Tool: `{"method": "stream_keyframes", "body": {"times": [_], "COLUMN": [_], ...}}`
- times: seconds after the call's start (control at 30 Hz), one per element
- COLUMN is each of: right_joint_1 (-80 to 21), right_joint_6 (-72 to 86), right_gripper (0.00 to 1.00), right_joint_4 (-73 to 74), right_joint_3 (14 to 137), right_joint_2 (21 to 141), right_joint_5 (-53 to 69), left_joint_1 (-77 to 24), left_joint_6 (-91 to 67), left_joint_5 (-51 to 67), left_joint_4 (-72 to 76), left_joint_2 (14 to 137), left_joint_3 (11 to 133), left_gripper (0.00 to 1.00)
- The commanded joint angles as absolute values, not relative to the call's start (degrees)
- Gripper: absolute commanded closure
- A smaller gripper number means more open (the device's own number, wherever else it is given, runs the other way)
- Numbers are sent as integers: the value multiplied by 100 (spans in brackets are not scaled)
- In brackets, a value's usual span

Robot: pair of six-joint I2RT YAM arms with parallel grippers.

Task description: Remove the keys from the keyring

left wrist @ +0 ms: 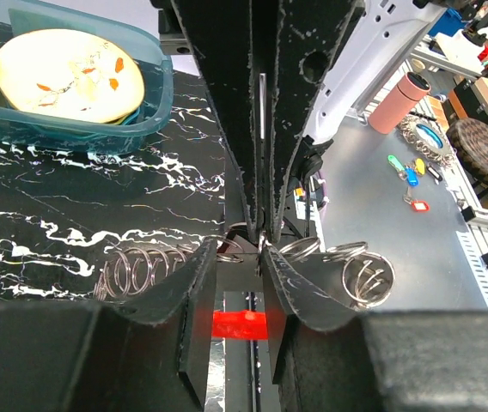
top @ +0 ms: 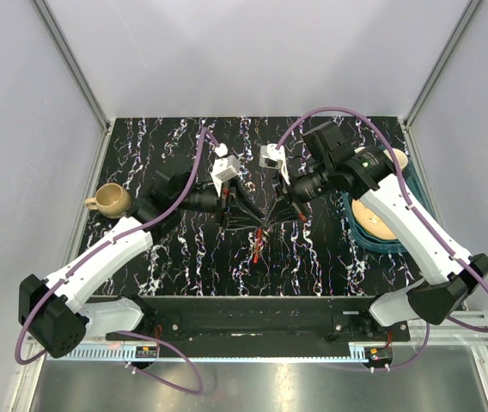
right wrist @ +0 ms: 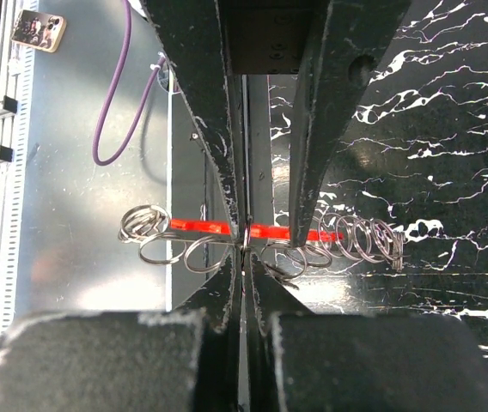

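My two grippers meet tip to tip above the middle of the black marbled table. My right gripper is shut on the thin keyring. My left gripper has its jaws apart; a ring arc sits between its tips, and one tip is against the right gripper's tips. The bright red piece hangs below. Several steel split rings dangle in a chain on both sides. I cannot make out flat keys.
A tan mug stands at the table's left edge. A teal bin holding a cream plate sits at the right, under the right arm. The table's metal front rail runs below the grippers.
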State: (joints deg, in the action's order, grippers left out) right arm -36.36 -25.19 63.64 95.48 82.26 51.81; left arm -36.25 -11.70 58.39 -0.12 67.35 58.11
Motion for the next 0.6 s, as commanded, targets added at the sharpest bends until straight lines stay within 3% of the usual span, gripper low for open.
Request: {"method": "stream_keyframes", "body": {"times": [0.0, 0.3, 0.4, 0.43, 0.47, 0.57], "right_joint_1": [-3648, -3647, -3647, -3656, -3656, -3648], "right_joint_6": [-2400, -2329, -2320, -2329, -2320, -2154], "right_gripper": [100, 100, 100, 100, 100, 100], "right_joint_4": [6082, 6056, 6056, 6056, 6056, 5960], "right_joint_3": [9580, 9589, 9536, 9519, 9527, 9562], "right_joint_2": [8147, 8209, 8209, 8200, 8209, 8183], "right_joint_5": [5414, 5484, 5449, 5432, 5423, 5300], "left_joint_1": [-3718, -3779, -3788, -3788, -3788, -3788], "left_joint_6": [-993, -958, -923, -923, -923, -914], "left_joint_5": [5827, 5801, 5766, 5740, 5739, 5626], "left_joint_4": [88, 62, 35, 26, 18, 9], "left_joint_2": [6724, 6732, 6715, 6715, 6724, 6689], "left_joint_3": [6108, 6161, 6161, 6179, 6179, 6161], "left_gripper": [71, 75, 83, 95, 100, 100]}}
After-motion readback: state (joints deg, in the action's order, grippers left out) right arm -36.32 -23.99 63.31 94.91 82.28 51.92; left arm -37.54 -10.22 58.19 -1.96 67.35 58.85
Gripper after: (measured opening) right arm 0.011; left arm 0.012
